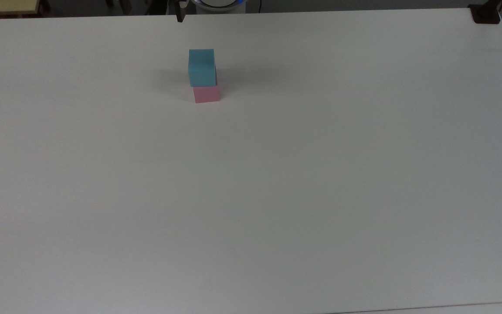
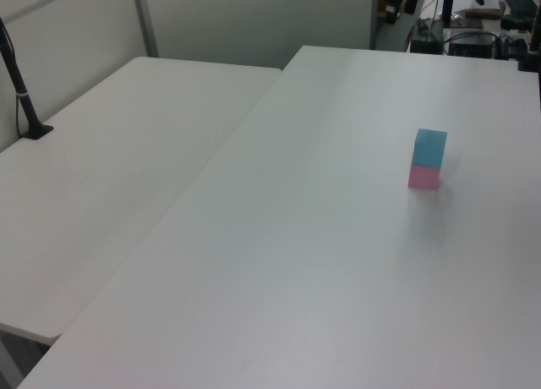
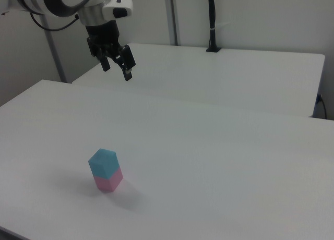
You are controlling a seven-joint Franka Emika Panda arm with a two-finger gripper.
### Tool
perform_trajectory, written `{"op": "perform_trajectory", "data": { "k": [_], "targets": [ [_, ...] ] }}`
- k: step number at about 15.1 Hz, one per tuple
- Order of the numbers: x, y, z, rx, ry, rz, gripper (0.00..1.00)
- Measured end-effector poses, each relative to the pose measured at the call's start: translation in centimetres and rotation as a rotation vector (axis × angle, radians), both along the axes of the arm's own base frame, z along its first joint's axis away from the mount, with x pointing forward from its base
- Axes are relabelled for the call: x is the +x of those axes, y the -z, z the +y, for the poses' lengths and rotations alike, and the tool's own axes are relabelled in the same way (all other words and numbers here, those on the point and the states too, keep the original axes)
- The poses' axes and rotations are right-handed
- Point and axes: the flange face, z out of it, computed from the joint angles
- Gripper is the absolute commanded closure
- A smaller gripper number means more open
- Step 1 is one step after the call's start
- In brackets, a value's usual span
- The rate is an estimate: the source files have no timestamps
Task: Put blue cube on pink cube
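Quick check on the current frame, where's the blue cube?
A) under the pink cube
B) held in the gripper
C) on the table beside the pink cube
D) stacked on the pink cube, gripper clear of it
D: the blue cube sits on top of the pink cube, and the gripper hangs open and empty well above the stack in the right view.
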Motion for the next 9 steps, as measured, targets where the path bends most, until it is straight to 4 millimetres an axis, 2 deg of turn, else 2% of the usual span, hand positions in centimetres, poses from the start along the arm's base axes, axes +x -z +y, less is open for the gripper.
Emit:
{"op": "perform_trajectory", "data": {
  "k": [9],
  "targets": [
    [-0.38,0.23,-0.24,-0.035,-0.106,0.031,0.0]
  ]
}}
